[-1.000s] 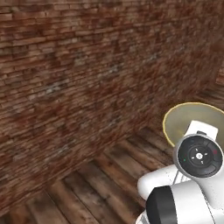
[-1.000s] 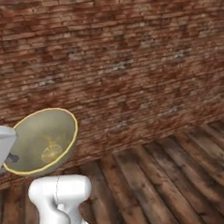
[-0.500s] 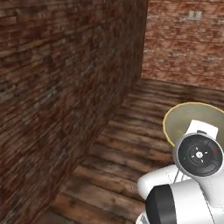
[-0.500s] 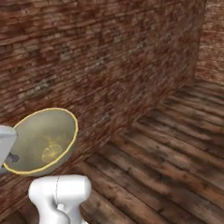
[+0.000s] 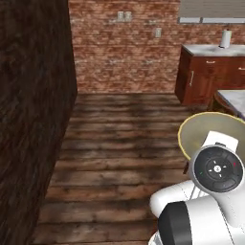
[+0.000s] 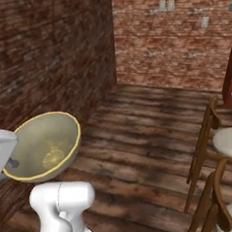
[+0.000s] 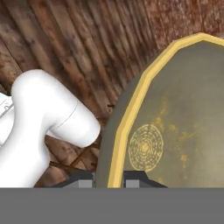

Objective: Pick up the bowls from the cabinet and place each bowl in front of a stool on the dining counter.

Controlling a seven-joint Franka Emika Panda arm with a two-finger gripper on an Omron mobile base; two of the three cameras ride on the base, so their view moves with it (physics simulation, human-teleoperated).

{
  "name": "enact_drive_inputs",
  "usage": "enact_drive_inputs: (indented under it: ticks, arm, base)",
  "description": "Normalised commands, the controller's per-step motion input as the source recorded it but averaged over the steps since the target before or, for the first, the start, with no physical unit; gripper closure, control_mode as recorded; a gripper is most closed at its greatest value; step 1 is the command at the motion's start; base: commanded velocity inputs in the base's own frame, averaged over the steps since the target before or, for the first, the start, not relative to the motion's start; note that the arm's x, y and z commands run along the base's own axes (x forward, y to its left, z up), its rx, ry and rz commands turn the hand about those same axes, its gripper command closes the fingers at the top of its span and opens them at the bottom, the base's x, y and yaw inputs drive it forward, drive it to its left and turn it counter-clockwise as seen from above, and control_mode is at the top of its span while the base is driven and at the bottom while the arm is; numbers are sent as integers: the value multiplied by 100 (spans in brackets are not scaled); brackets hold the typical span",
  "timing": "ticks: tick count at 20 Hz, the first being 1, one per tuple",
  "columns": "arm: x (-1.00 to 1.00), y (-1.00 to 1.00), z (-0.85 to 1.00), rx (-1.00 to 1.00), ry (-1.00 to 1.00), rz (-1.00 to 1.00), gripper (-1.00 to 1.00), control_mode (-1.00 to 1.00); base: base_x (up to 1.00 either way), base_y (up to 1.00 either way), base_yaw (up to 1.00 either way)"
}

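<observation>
The gripper [image 7: 108, 178] is clamped on the yellow rim of the grey-olive bowl [image 7: 175, 127], which it carries tilted on edge above the plank floor [image 5: 119, 158]. Two stools [image 6: 222, 145] stand at the right, probably beside the dining counter [image 5: 234, 99], whose edge barely shows.

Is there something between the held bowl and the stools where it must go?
Nothing visible does. The hand grips the bowl by its rim, and bare wooden floor lies between it and the stools.
</observation>
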Motion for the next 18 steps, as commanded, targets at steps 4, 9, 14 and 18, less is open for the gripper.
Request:
enact_drive_inputs:
  ticks: [4, 9, 14, 18]
  arm:
    - [0, 0, 0, 0, 0, 0, 100, 100]
    - [0, 0, 0, 0, 0, 0, 100, 100]
    - [0, 0, 0, 0, 0, 0, 100, 100]
    - [0, 0, 0, 0, 0, 0, 100, 100]
  base:
    - [100, 16, -69]
    - [100, 49, -74]
    - [97, 56, -75]
    - [89, 49, -78]
